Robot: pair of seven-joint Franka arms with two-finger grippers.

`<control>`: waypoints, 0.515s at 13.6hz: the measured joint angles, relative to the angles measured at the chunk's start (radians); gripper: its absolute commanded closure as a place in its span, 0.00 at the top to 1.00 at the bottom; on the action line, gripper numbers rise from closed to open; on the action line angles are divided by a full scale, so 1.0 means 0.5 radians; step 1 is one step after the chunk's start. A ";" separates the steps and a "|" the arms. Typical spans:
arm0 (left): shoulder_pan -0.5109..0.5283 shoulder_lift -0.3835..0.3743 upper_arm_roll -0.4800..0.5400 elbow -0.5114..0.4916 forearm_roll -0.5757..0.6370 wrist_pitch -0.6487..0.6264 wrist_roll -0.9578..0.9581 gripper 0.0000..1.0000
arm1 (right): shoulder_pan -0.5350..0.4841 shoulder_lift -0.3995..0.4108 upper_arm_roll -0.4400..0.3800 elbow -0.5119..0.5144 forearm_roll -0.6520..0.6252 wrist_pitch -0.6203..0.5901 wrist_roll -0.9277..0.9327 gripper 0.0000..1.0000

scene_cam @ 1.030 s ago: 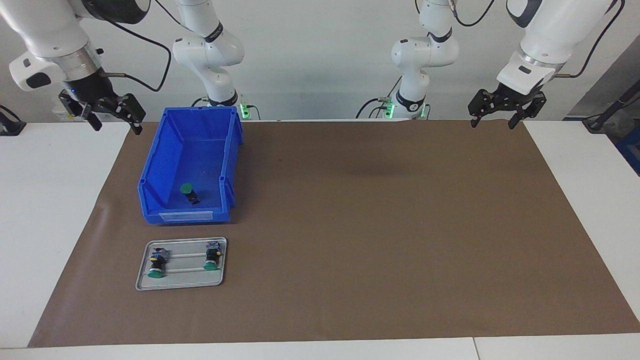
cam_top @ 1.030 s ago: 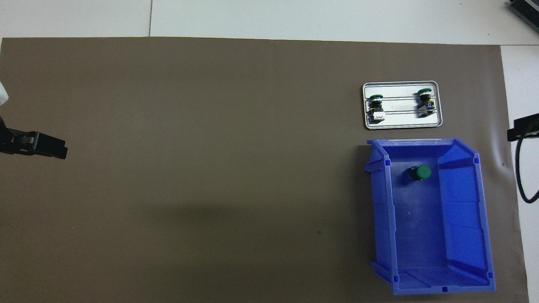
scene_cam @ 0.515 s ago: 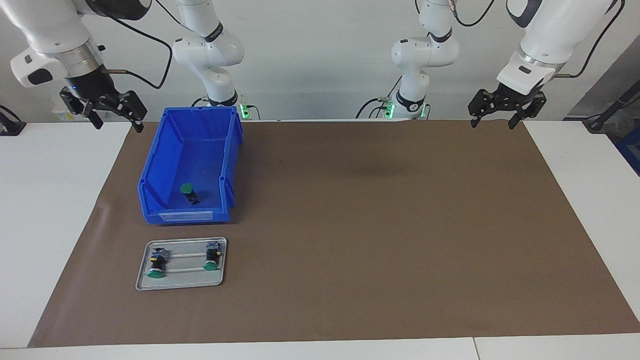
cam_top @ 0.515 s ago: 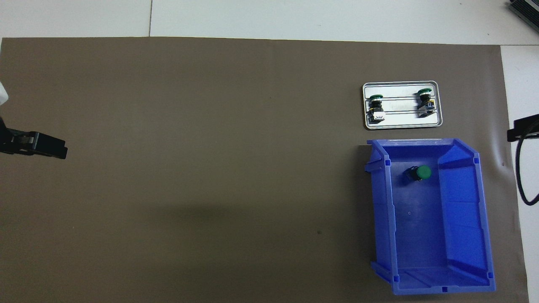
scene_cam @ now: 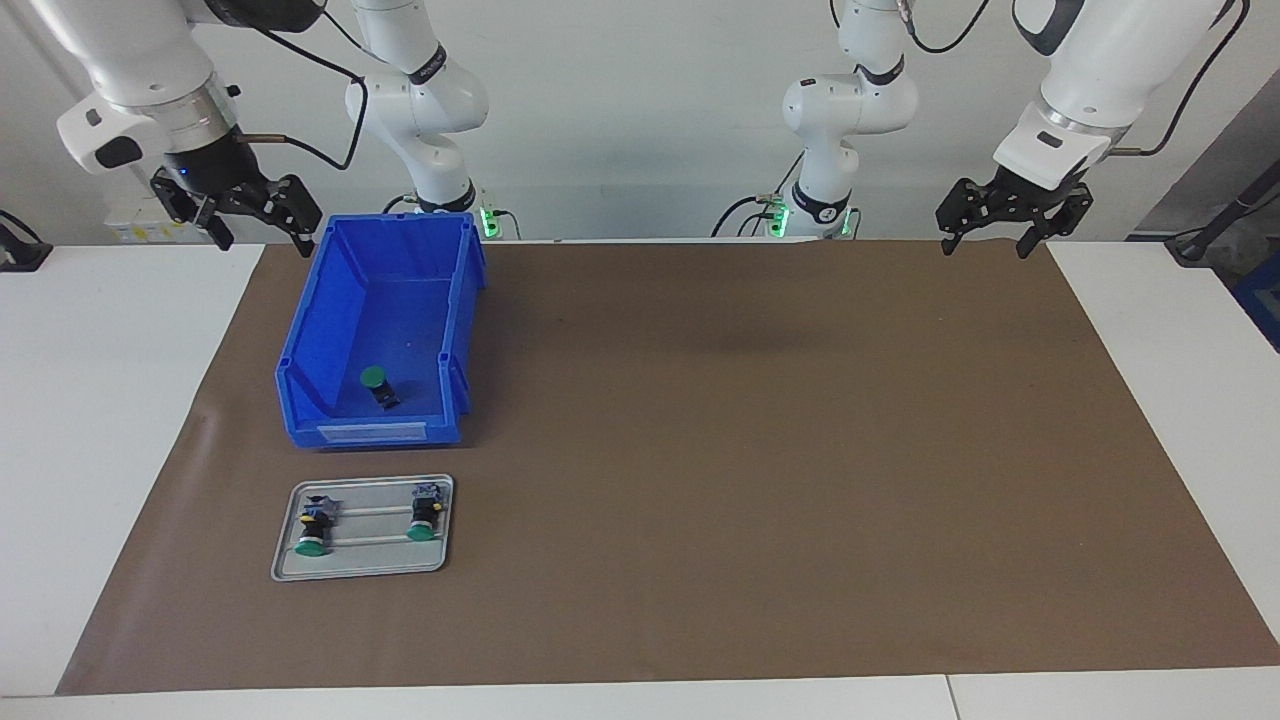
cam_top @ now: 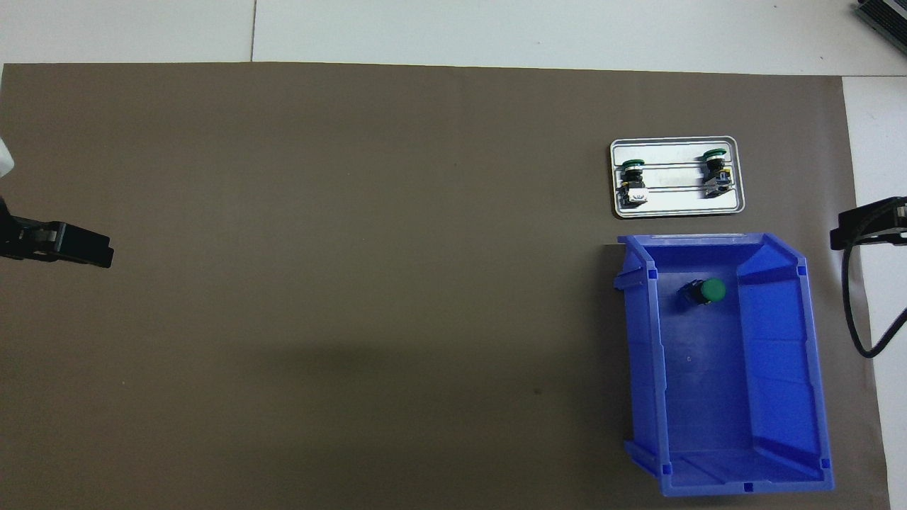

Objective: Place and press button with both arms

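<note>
1. The button (scene_cam: 375,381) lies inside the blue bin (scene_cam: 310,330), on the bin floor at the end farther from the robots, green cap up and tilted; nothing touches it
2. The bin stands on the brown mat (scene_cam: 760,450) toward the right arm's end of the table, and the metal tray (scene_cam: 362,566) lies just beside it, farther from the robots (a narrow strip of mat shows between them)
3. Two look-alike buttons (scene_cam: 313,526) (scene_cam: 424,514) lie on the tray's rails, well apart from each other, green caps pointing away from the robots
4. The right gripper (scene_cam: 258,212) hangs in the air over the mat's edge beside the bin's corner by the tray, fingers spread and holding nothing
5. The left gripper (scene_cam: 985,225) hangs over the middle of the mat's edge at the left arm's end, fingers also apart and empty
6. The facing view shows both arms, wrists and finger gaps whole; the overhead view catches only dark gripper tips at its side edges (cam_top: 868,223) (cam_top: 60,244), but looks straight down into the bin and onto the tray
</note>
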 measured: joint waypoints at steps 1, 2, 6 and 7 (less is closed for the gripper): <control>0.000 0.000 0.000 0.000 0.000 0.000 0.000 1.00 | 0.000 -0.002 0.000 -0.003 0.000 -0.002 0.000 1.00; 0.000 0.000 0.000 0.000 0.000 0.000 0.000 1.00 | 0.000 -0.005 0.000 -0.010 0.000 -0.006 0.000 1.00; 0.000 0.000 0.000 0.000 0.000 0.000 0.000 1.00 | 0.000 -0.034 0.000 -0.074 0.000 -0.015 0.000 1.00; 0.000 0.000 0.000 0.000 0.000 0.000 0.000 1.00 | 0.000 -0.040 0.000 -0.082 0.000 -0.015 0.000 1.00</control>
